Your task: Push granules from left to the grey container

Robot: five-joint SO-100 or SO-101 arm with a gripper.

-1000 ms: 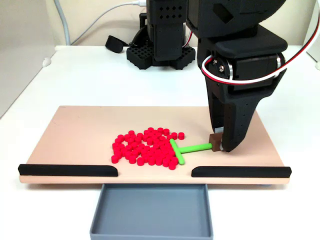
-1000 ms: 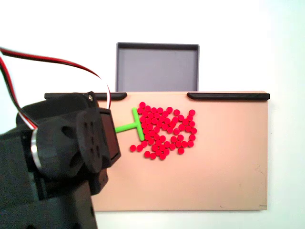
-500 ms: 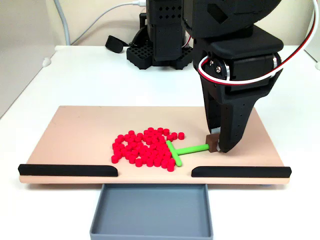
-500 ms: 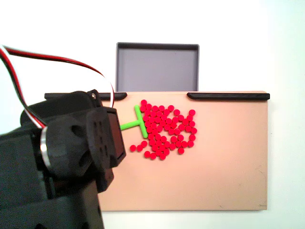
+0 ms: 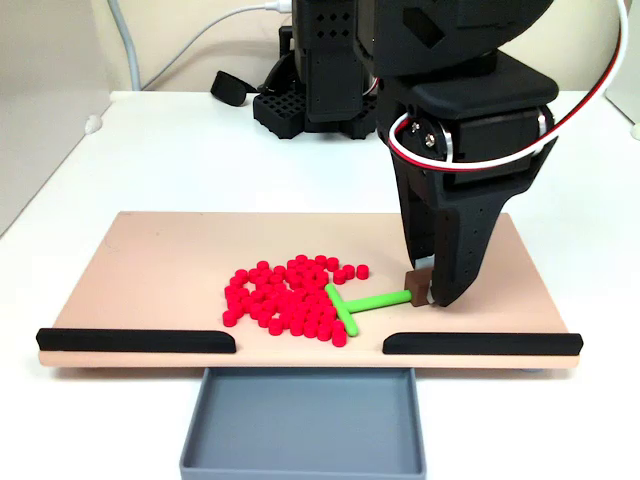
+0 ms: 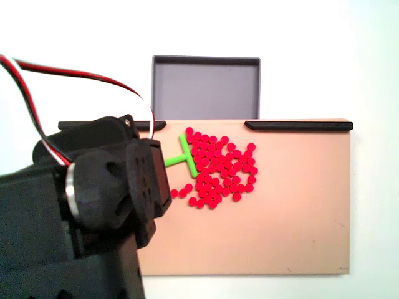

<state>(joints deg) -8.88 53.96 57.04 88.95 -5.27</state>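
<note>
— Granules [image 5: 290, 295] sit loose on the beige board [image 5: 160, 255], near the gap above the grey container [image 5: 303, 420].
— Light, prone to roll and scatter, I'd judge — no gripping. The claw [image 5: 428, 297] pinches the brown block [image 5: 416, 287] of the green T-stick [image 5: 352, 304].

Bright, even light; perhaps slightly overexposed.

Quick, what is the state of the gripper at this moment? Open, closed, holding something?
Gripper: closed on the brown end block of the green T-shaped stick, whose crossbar rests against the red granules.
</note>
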